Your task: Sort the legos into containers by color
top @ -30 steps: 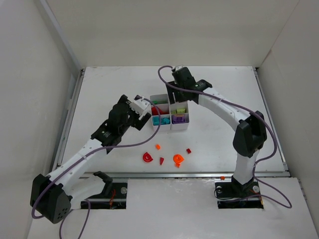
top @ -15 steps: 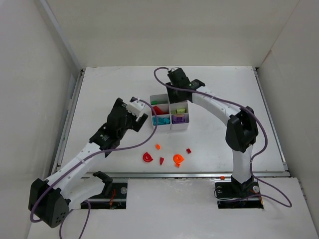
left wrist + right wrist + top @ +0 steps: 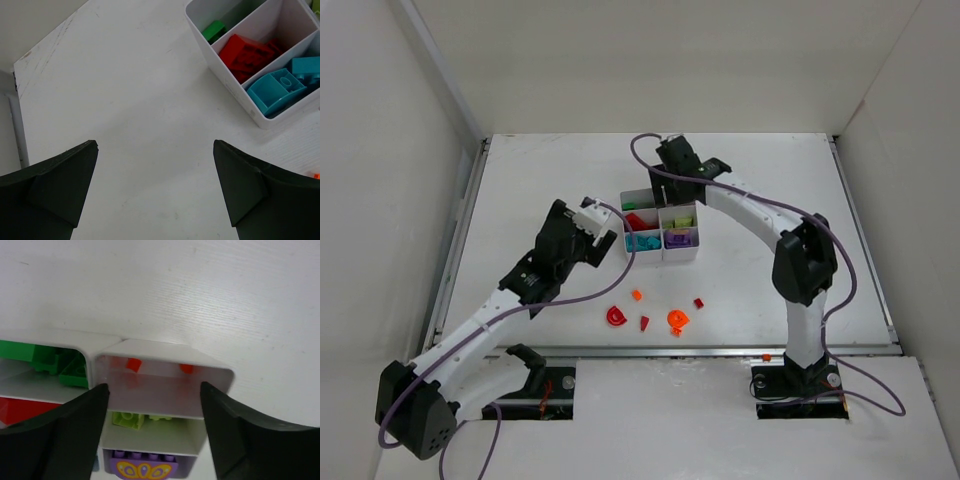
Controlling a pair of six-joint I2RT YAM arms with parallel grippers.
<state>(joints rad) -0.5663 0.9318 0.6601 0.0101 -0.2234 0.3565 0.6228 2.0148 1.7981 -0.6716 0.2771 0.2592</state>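
The containers, a white six-compartment organiser [image 3: 661,253], stand mid-table. It holds dark green [image 3: 60,367], red [image 3: 245,52], teal [image 3: 277,87], lime green [image 3: 127,419] and purple [image 3: 144,467] legos. My right gripper [image 3: 154,387] hangs open over the far right compartment, where two small orange pieces [image 3: 132,364] lie. Nothing is between its fingers. My left gripper [image 3: 155,145] is open and empty over bare table, just left of the organiser [image 3: 220,70]. Loose on the table nearer the arms lie a red curved piece [image 3: 617,317], a small orange piece [image 3: 636,295] and an orange piece [image 3: 678,320].
Two more small red pieces [image 3: 644,323] [image 3: 699,302] lie among the loose ones. A tiny orange bit [image 3: 766,356] sits on the rail by the right arm's base. White walls enclose the table on three sides.
My right arm has swung a little to the left over the organiser's far end. My left arm has shifted slightly. The loose pieces have not moved.
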